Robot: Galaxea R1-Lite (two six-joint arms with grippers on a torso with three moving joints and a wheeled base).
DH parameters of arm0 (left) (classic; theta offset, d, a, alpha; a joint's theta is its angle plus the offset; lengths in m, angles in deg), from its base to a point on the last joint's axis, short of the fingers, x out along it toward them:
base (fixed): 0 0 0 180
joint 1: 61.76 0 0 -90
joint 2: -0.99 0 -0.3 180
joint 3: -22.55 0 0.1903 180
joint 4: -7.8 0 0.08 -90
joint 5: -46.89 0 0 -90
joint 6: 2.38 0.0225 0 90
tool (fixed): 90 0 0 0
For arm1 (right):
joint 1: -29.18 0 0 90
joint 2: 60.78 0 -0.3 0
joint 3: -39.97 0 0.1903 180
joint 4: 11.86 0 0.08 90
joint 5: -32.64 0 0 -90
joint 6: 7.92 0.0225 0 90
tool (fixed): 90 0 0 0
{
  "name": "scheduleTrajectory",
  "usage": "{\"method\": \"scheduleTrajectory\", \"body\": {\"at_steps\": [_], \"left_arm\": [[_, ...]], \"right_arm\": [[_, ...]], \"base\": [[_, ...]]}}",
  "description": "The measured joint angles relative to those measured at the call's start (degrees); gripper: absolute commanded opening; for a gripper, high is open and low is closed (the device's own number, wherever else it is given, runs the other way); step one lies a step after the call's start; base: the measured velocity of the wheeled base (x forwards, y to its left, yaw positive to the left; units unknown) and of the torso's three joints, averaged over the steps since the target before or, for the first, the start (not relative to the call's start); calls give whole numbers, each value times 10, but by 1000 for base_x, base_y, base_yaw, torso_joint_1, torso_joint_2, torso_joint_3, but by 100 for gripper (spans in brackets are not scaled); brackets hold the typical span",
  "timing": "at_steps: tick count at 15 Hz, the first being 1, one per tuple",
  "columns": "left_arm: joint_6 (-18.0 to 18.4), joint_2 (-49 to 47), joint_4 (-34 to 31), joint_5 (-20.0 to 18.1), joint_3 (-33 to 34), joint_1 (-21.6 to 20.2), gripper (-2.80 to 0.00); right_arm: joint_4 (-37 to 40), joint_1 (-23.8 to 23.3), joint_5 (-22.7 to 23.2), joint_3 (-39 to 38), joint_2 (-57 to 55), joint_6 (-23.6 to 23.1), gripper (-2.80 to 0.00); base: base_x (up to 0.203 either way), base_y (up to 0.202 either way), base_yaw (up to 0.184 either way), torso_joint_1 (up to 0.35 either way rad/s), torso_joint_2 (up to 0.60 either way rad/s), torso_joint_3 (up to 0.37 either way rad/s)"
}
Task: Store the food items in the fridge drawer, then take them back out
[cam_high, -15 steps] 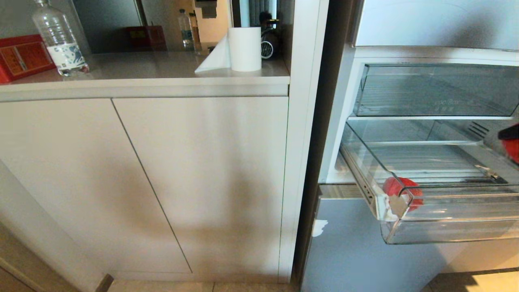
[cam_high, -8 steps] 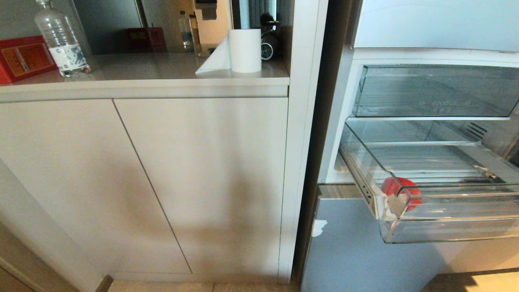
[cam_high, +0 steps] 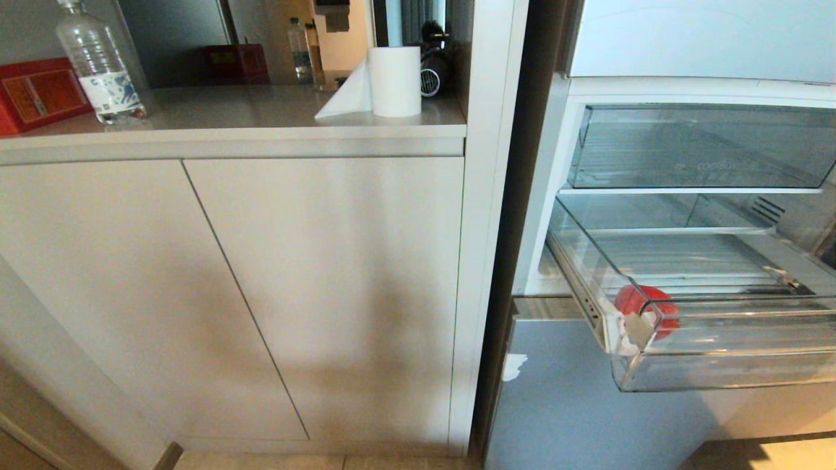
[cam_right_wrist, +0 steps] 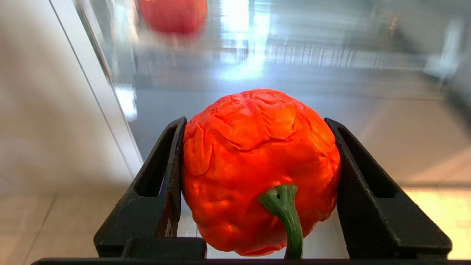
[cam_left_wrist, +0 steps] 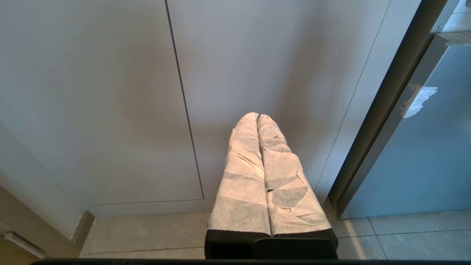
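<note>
**Q:** What do the right gripper's fingers have hold of?

**A:** The right gripper is clamped on a red food item, wrinkled, with a green stem pointing toward the camera. One black finger presses each flank, spread about as wide as the fruit. It fills the centre of the right wrist view; the head view shows neither gripper.

**Q:** And the left?

**A:** The left gripper sits centre frame in its own view, its two white-wrapped fingers pressed together with nothing between them, in front of a pale cabinet door and tiled floor.

**Q:** Where is the other fruit?

**A:** A second red food item lies in the fridge drawer, lower right of the head view, tucked into the drawer's front left corner behind the clear lip. The drawer stands pulled out. The same fruit shows as a red blur at the top of the right wrist view, beyond the held one.

**Q:** What surrounds it?

**A:** Above the drawer sits another clear drawer with small lettering. Below is the pale-blue fridge front. At upper left, the worktop carries a water bottle, a red box and a paper towel roll.
</note>
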Motion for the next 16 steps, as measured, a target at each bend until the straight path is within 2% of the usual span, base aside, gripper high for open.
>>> {"method": "scheduleTrajectory", "body": {"at_steps": [2, 7, 10, 16], "left_arm": [[0, 0, 0, 0, 0, 0, -280], [0, 0, 0, 0, 0, 0, -280], [0, 0, 0, 0, 0, 0, -280], [-1, 0, 1, 0, 0, 0, -280]], "right_arm": [[36, 2, -4, -25, 19, 4, -280], [93, 5, 11, -31, 37, -22, -280], [99, 29, 12, -31, 83, -19, -280], [103, 32, 9, -32, 172, 0, -280]], "base": [[0, 0, 0, 0, 0, 0], [0, 0, 0, 0, 0, 0], [0, 0, 0, 0, 0, 0], [0, 0, 0, 0, 0, 0]]}}
